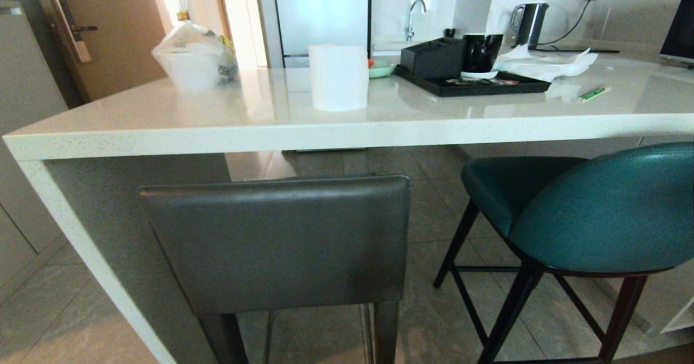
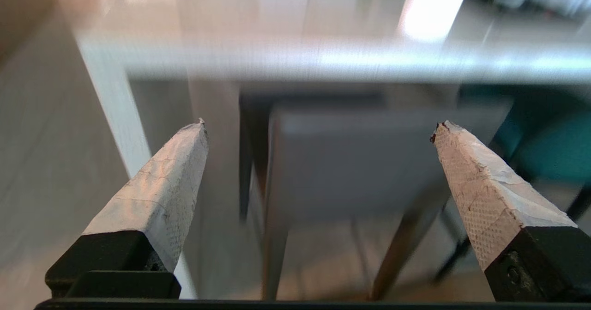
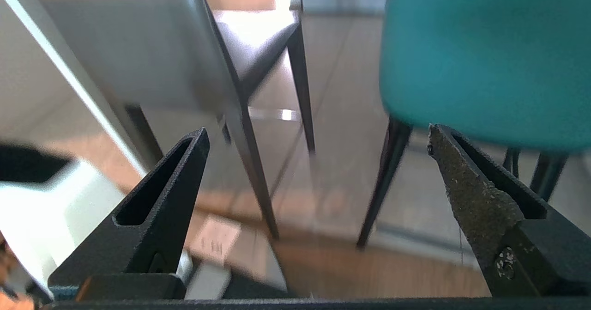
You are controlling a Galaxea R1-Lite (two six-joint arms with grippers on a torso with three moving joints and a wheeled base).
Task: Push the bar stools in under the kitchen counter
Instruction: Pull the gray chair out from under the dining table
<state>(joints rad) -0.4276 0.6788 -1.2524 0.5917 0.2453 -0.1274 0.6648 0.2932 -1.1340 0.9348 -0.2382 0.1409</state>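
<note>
The grey bar stool (image 1: 282, 239) with its square leather back stands right before me, its back just below the front edge of the white kitchen counter (image 1: 162, 120). The teal bar stool (image 1: 607, 212) stands to the right, its seat partly under the slab. Neither arm shows in the head view. My left gripper (image 2: 318, 125) is open and empty, short of the grey stool's back (image 2: 360, 162). My right gripper (image 3: 316, 132) is open and empty, lower down, facing the gap between the grey stool's legs (image 3: 251, 162) and the teal stool (image 3: 485, 56).
On the counter stand a white paper roll (image 1: 338, 76), a tied plastic bag (image 1: 194, 55), a black tray (image 1: 471, 84) with a box and a black cup, tissue paper and a kettle (image 1: 530, 23). The counter's white panel leg (image 1: 92, 255) runs down at left. Tiled floor lies underneath.
</note>
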